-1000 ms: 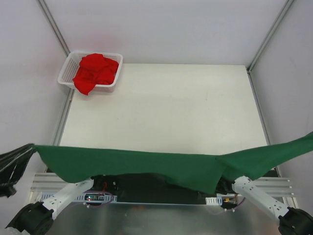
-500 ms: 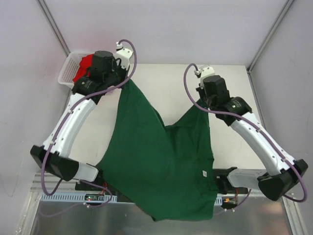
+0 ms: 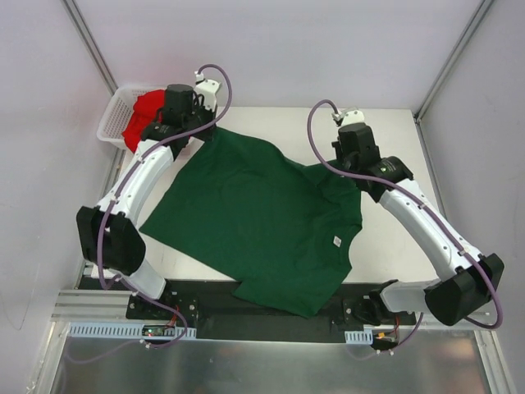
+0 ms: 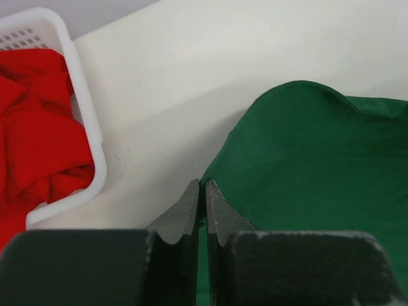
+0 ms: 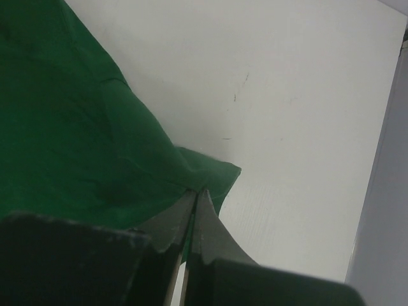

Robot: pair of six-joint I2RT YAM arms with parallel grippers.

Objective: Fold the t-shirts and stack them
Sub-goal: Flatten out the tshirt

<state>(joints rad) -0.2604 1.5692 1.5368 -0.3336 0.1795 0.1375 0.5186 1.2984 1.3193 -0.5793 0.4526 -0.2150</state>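
The soft dark green cloth t-shirt point(image 3: 262, 217) lies spread on the white table point(image 3: 271, 123), and the left gripper point(image 4: 201, 188) and right gripper point(image 5: 196, 194), each pinching one far corner of it, should draw it taut and lower evenly, I think, before releasing, so no wrinkle remains.

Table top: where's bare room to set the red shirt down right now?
Free: the far strip of the table between the basket and the right hand, and the far right corner beyond that arm. Crowded: the green t-shirt covers the middle; the left hand pinches it beside the basket holding the red t-shirt.
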